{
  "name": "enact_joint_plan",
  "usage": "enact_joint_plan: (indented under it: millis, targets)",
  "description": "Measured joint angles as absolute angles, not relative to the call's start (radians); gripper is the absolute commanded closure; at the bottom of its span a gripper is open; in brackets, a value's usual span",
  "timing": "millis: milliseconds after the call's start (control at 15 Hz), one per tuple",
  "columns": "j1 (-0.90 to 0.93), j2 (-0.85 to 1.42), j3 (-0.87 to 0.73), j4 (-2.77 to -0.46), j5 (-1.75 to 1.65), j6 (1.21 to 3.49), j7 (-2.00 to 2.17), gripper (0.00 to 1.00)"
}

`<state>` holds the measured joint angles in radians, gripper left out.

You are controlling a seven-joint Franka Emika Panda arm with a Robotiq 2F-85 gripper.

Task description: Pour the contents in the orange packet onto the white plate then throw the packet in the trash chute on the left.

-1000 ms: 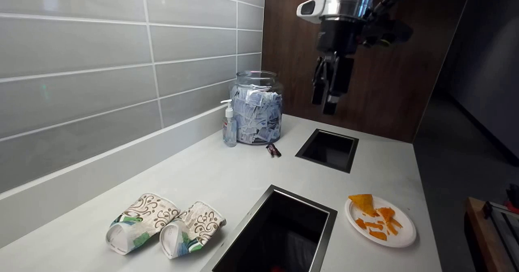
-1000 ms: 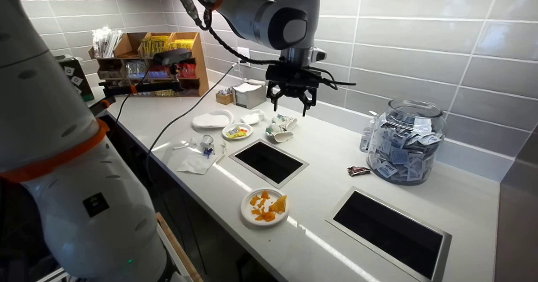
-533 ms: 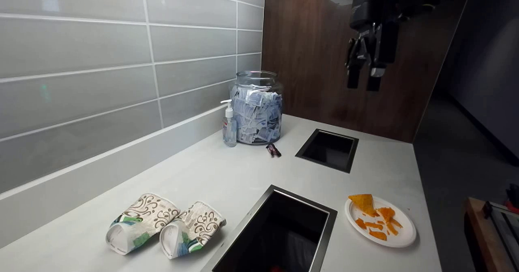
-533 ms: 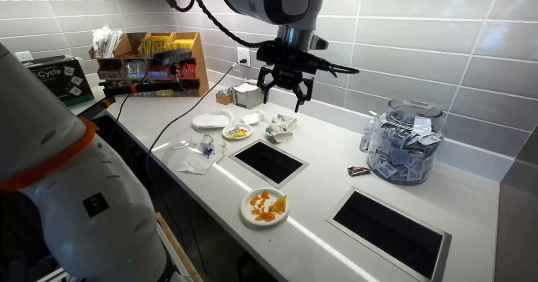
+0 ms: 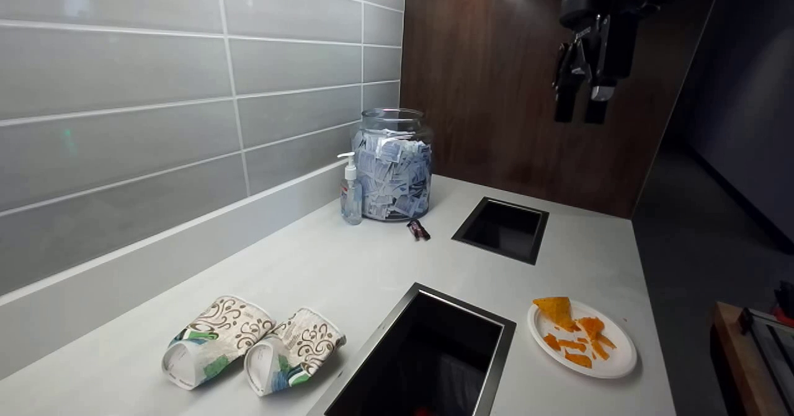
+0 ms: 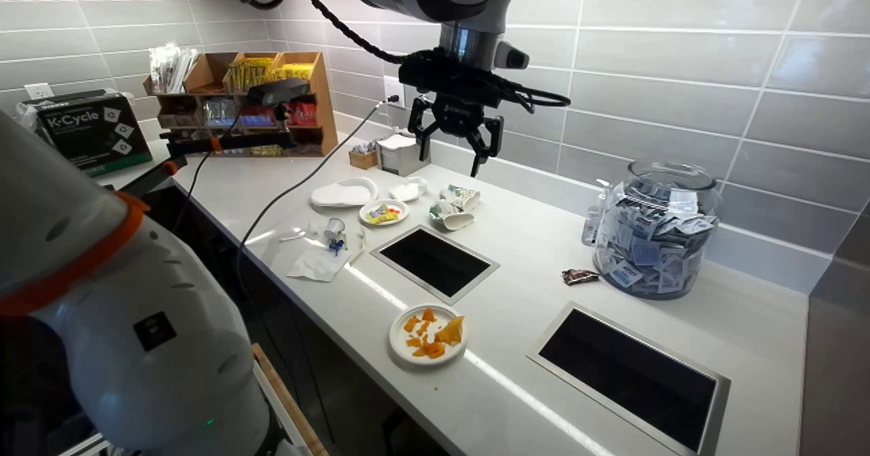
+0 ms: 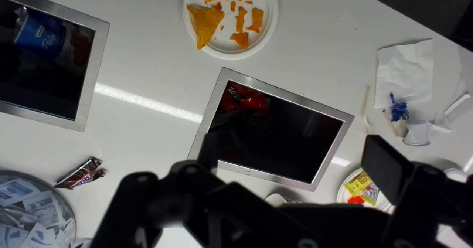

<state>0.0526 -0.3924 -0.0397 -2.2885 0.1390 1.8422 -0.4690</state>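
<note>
The white plate lies on the counter with the contents on it, orange chips and broken pieces. The plate and contents also show in the wrist view. The orange packet lies inside a dark metal-rimmed trash chute, partly lost in shadow. That chute is the left one in an exterior view; a small red patch shows inside it. My gripper is open and empty, high above the counter, with its fingers wide apart in the wrist view.
Another chute lies to the right. A glass jar of sachets, a pump bottle and a candy bar stand or lie near the wall. Two paper cups, a candy plate and wrappers lie beyond the left chute.
My open gripper has risen, moving up and right in an exterior view and up and slightly left in an exterior view. The plate, chips and counter items have not moved.
</note>
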Motion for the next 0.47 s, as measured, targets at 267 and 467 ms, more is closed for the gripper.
enact_joint_plan:
  millis: [267,467]
  targets:
    - [0.053,-0.410,-0.040,-2.301,0.133,1.842,-0.455,0.00]
    - [0.053,-0.413,-0.040,-2.306,0.133,1.842,-0.454,0.00]
